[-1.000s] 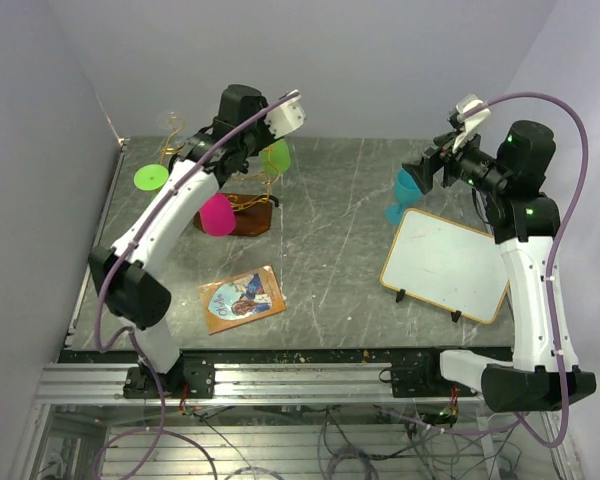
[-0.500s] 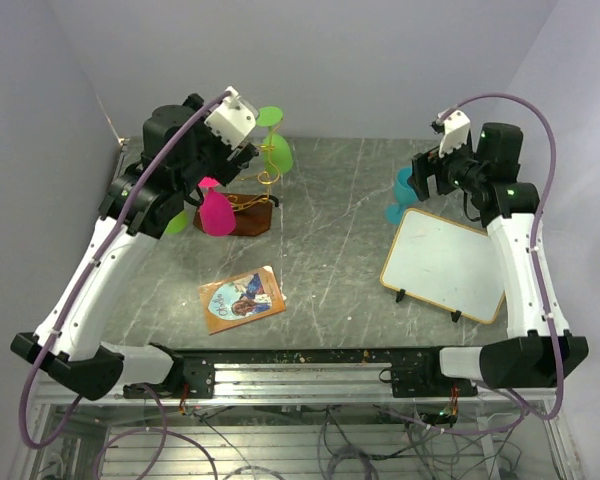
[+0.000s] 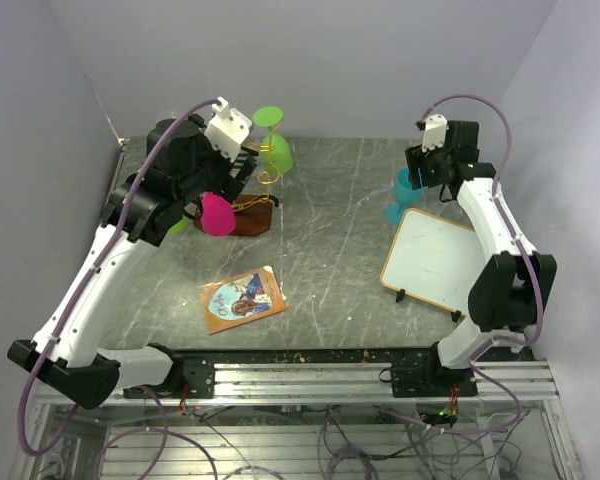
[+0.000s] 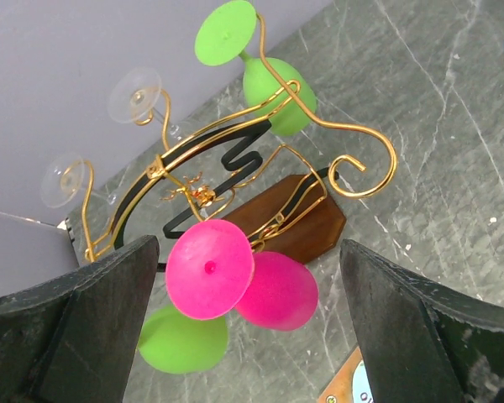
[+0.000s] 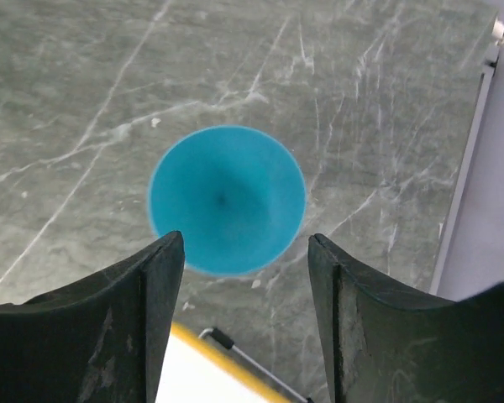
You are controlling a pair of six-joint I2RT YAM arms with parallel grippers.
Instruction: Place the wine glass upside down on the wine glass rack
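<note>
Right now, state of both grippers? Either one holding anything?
Left gripper: open, holding nothing.
Right gripper: open, above the blue glass, not gripping it.

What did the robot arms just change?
The left gripper opened its jaws and drew back from the wine glass rack. The right gripper tipped down over the blue glass, jaws narrowing. The pink glass and green glass on the rack, the card and the whiteboard stayed.
</note>
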